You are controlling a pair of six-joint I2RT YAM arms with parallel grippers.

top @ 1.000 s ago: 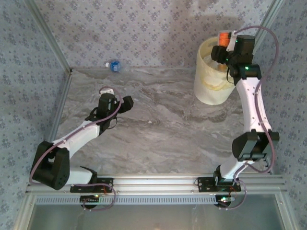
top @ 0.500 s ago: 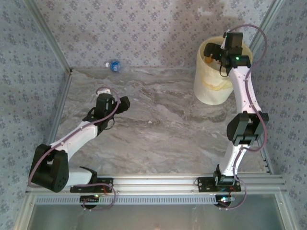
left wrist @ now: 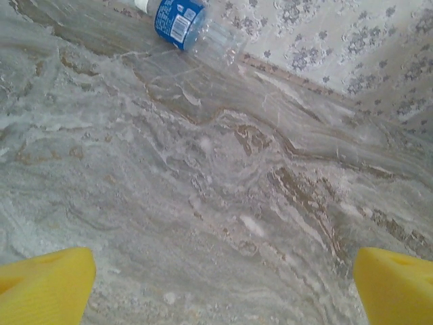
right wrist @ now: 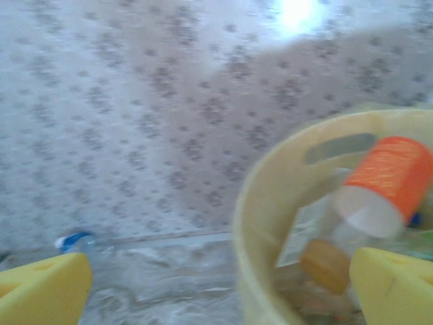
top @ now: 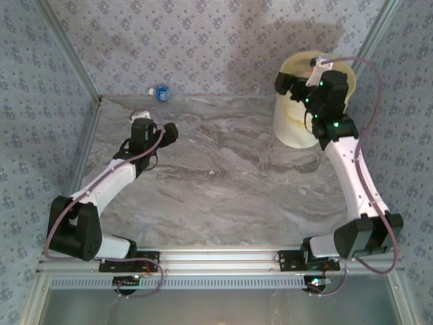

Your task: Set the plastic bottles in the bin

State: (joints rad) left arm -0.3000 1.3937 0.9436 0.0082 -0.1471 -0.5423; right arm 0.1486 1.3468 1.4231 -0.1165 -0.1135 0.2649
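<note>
The right wrist view is smeared with blur. Inside the bin (right wrist: 265, 196), just ahead and to the right of the right claw (right wrist: 220, 288), a clear orange-labelled bottle (right wrist: 382, 179) with an amber cap can be made out. What lies under it is a mush of colours, and whether it touches the claw's right yellow pad (right wrist: 396, 284) cannot be told. That claw is spread wide with nothing between its pads. The bin is round, pale cream and faintly translucent, with a slot handle cut near the rim. Far off to this claw's left a blue-labelled bottle (right wrist: 76, 240) is only a smudge. The left claw (left wrist: 220, 291) is also spread wide, its blunt yellow pads cropped by the bottom corners, over the bare table (left wrist: 223, 203), which is glossy, grey-brown and marbled. Well ahead of it and slightly left, the same blue-labelled bottle lies on its side at the foot of the flower-patterned wall (left wrist: 338, 40). Its clear body is dented and its white cap is cut off by the top edge.
</note>
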